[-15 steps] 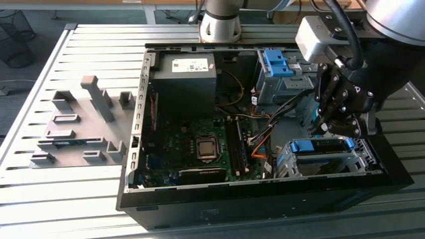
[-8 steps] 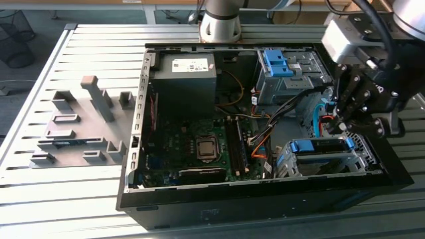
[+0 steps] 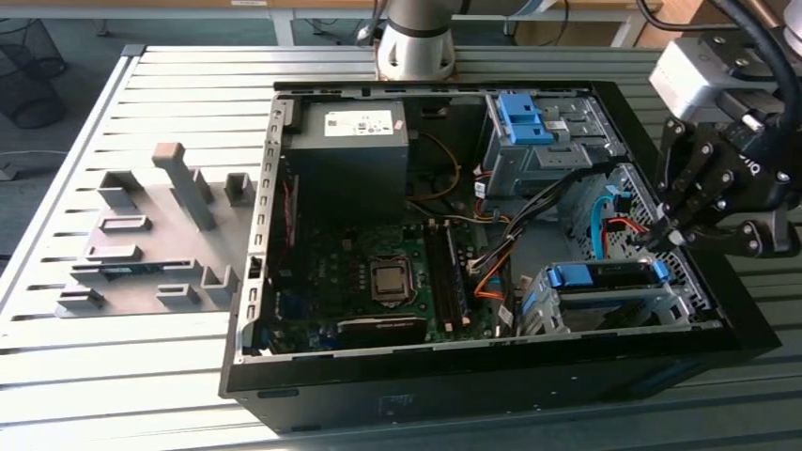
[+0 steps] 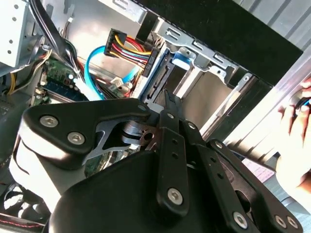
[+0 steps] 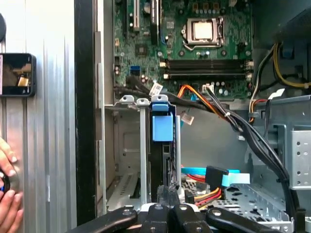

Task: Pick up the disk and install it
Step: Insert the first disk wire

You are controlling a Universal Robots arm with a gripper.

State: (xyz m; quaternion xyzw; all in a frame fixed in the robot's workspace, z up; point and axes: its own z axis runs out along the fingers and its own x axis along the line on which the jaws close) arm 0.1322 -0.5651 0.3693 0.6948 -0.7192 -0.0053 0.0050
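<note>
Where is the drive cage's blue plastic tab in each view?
Exterior view: blue plastic tab atop the grey metal drive cage, exterior view's right.
Second wrist view: on the cage's rim.
First wrist view: on the cage's rim.
Shared landmark: light blue cable.

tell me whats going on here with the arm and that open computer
A robot arm's gripper is reaching into an open computer case on a slatted metal table, right at the metal drive cage with the blue latch. The disk sits edge-on in that cage. A person's hand rests on the table beside the case.
</note>
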